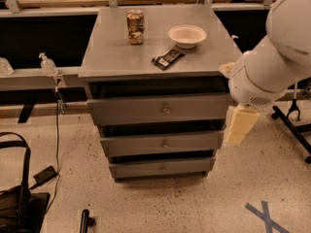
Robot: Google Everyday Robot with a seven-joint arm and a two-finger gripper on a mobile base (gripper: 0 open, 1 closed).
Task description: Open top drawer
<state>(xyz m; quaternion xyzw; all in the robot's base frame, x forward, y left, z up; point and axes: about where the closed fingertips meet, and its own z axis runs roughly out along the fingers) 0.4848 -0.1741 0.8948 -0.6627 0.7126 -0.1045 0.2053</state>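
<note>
The top drawer [160, 109] sits just under the worktop [112, 52] of a grey metal cabinet, the highest of three fronts stacked one above another. Its front is a flat, plain grey panel, wider and taller than the two below it, with a small round knob [166, 109] at its centre. A dark band of shadow runs between the upper edge of this front and the underside of the worktop, and another dark band separates it from the middle drawer [163, 143]. The bottom drawer [162, 168] is the narrowest of the three and lies closest to the speckled floor. How far the top drawer stands out from the cabinet body cannot be judged from this angle. On the worktop stand a drinks can [135, 27] near the back, a shallow white bowl [187, 36] to its right, and a dark wrapped bar [167, 58] lying flat nearer the front edge. The white arm [277, 67] comes in from the right, and the gripper [238, 125], a pale cream piece, hangs below it just beside the right end of the top drawer's front, clear of the knob. The gripper is open.
</note>
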